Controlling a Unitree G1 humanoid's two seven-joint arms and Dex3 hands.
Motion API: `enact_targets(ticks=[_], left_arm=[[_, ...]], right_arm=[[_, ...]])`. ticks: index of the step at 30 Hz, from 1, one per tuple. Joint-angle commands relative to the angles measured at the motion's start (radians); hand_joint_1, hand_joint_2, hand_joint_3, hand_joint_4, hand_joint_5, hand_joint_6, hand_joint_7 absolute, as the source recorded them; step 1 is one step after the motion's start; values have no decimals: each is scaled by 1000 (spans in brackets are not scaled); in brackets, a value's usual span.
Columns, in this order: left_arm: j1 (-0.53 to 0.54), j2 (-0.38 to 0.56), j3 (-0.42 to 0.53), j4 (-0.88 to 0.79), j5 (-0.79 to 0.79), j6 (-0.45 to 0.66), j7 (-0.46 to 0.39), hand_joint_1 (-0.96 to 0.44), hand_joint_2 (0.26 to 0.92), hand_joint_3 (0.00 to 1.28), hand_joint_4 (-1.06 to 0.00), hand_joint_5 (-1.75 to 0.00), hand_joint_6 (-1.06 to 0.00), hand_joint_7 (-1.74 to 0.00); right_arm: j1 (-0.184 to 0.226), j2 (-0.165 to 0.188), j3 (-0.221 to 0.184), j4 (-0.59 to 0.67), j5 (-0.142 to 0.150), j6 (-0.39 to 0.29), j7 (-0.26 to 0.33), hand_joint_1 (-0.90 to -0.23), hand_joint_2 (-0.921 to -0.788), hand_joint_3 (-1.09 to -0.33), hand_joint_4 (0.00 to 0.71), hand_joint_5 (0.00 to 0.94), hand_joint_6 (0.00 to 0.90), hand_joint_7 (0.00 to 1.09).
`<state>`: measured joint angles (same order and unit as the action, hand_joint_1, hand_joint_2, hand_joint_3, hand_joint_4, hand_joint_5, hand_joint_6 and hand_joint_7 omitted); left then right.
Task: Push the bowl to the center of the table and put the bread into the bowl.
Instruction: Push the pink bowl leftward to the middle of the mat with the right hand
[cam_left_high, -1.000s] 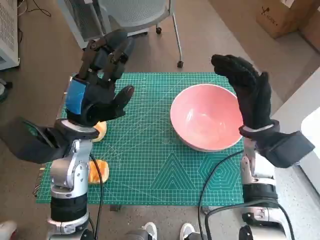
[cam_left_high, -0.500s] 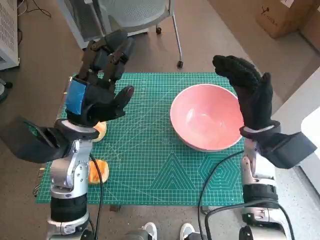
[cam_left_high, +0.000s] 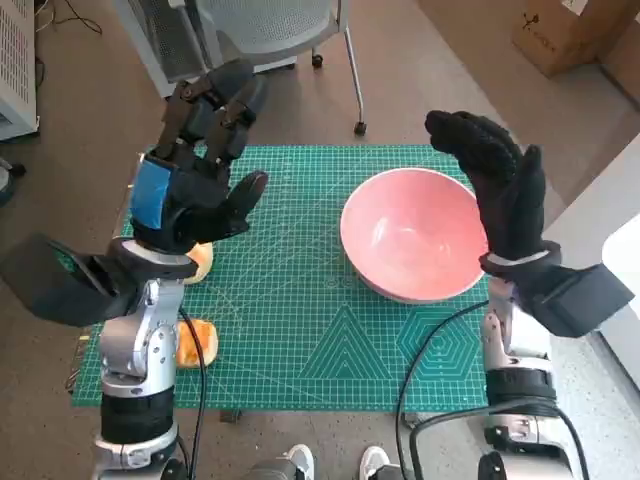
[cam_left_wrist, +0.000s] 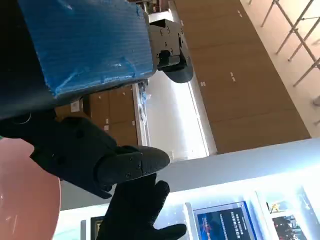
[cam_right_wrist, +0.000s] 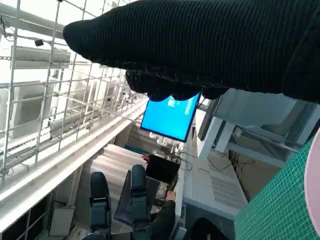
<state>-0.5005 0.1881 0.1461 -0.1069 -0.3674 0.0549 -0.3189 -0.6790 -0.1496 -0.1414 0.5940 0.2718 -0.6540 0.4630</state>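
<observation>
The pink bowl (cam_left_high: 412, 232) sits on the right half of the green cutting mat (cam_left_high: 290, 330); its rim also shows in the left wrist view (cam_left_wrist: 25, 195). Two pieces of bread lie at the mat's left edge: one (cam_left_high: 201, 262) half hidden under my left wrist, the other (cam_left_high: 197, 341) nearer the front beside my left forearm. My left hand (cam_left_high: 195, 170) is raised above the mat's left part, fingers spread, holding nothing. My right hand (cam_left_high: 500, 185) is raised well above the bowl's right side, fingers apart and empty.
An office chair's base (cam_left_high: 290, 30) stands on the floor beyond the mat. A cardboard box (cam_left_high: 570, 30) is at the far right. A white surface (cam_left_high: 620, 240) borders the table on the right. Cables (cam_left_high: 430, 360) hang from my right arm.
</observation>
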Motion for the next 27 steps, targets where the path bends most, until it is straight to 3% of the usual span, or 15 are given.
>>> enact_targets(ticks=[1,7,16,27], left_arm=[[9,0,3,-11,-4,-8,-4,-386,656,625,1,-315,1,-767],[12,3,8,-13,-8,-4,-3,-385,656,626,1,-314,1,-767],[20,3,14,-22,-6,-2,3,-385,655,628,1,-314,1,-770],[29,8,19,-33,-5,6,8,-391,657,625,1,-320,1,-771]], right_arm=[[22,-8,-13,27,11,10,13,-555,-921,-494,154,1,382,0],[-8,-36,-57,108,19,-7,11,-571,-921,-481,152,0,382,1],[-66,-78,-112,326,-34,-93,-82,-566,-921,-524,146,0,367,0],[-105,-120,-127,560,-112,-124,-225,-528,-921,-554,171,10,347,0]])
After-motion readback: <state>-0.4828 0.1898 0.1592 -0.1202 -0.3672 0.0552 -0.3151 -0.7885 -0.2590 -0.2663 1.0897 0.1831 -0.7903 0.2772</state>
